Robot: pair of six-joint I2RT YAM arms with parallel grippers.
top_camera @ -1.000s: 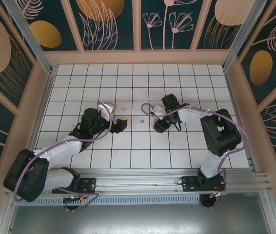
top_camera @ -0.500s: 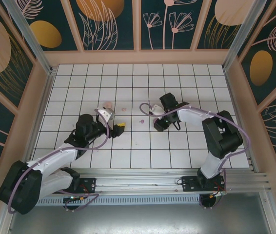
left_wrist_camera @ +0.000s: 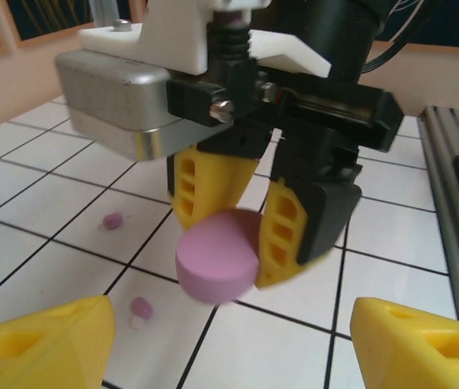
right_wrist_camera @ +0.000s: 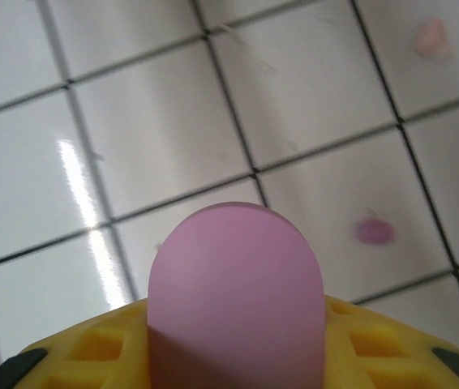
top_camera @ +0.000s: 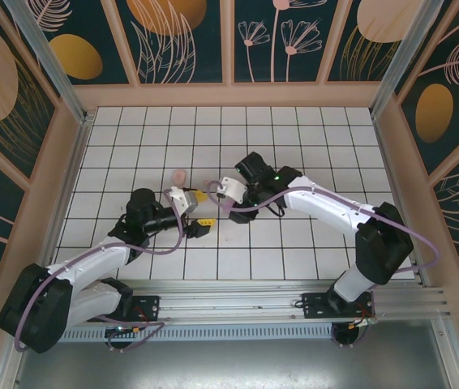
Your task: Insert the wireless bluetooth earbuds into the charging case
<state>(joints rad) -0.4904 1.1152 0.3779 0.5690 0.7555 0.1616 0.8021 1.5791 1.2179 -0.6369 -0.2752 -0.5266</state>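
**A:** What sits closest to the left wrist camera?

**B:** Its own left claw, yellow fingers spread wide at the bottom corners, nothing between them

**A:** And just past it?

**B:** The right claw, pointing down and clamped on the charging case. The case is a rounded lilac-pink puck, pinched from both sides. It is held clear of the tile

**A:** Where are the earbuds?

**B:** Loose on the white tiled tabletop, toward the left of that view. The nearer purple earbud lies inside a tile, and the farther purple earbud lies one tile back. The right wrist camera catches a pale pink earbud, blurred, near its upper right corner and well apart from the case

**A:** How much room is there to move?

**B:** From above, both claws meet near the tabletop's middle. The left arm comes from the near left and the right arm bends in from the near right. An aluminium rail bounds the near edge. Several rows of tiles separate the claws from the side walls and the back wall. A pale pink rounded piece lies beyond the left claw, too small to identify
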